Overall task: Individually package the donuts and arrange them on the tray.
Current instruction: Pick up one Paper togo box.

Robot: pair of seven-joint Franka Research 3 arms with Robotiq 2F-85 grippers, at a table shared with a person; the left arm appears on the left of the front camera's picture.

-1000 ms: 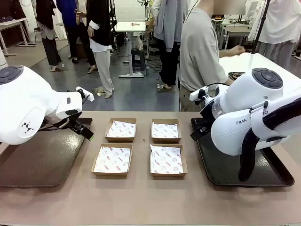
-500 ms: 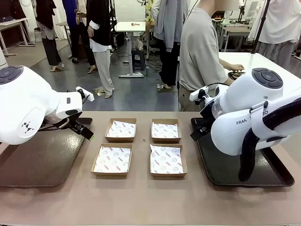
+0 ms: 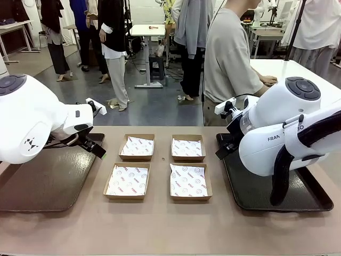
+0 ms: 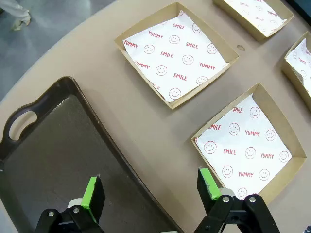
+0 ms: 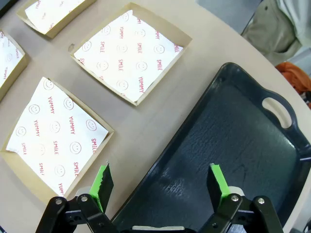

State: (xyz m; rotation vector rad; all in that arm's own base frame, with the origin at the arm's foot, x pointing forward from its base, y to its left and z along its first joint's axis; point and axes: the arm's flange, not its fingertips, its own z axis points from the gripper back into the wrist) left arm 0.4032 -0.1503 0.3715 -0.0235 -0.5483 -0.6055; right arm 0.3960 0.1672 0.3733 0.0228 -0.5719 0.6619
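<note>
Cardboard: four shallow brown boxes [image 3: 127,196], square with low upright walls, stand two by two on the tabletop [image 3: 160,229], near one another but not touching.
Paper: each box holds a thin white liner [image 4: 177,60], faintly creased. It is printed in red with smiley faces and the words SMILE and YUMMY.
Surface: the tabletop is smooth, matt beige, with a curved edge.
Trays: my left tray [image 4: 53,155] is dark brown with a dull, lightly scuffed floor, a raised rounded rim and a cut-out handle. My right tray [image 5: 233,131] is darker, near black, with a pebbled sheen and the same rim and handle. One lies at each side of the block of boxes.
Left side: my left hand [image 4: 149,187] hangs released, black fingers spread wide with nothing between the green pads. One finger is over the left tray's floor and the other is over the corner of a box.
Right side: my right hand [image 5: 160,177] is likewise released and bare. One finger is above the edge of a box and the other is above the right tray.
Task goods: where the donuts are I cannot tell.
Change: the person [image 3: 226,58] at the far side has lowered the outstretched hand [image 3: 269,80] toward the white table behind and straightened up. My arms, the boxes and both trays lie as they did a second ago.
</note>
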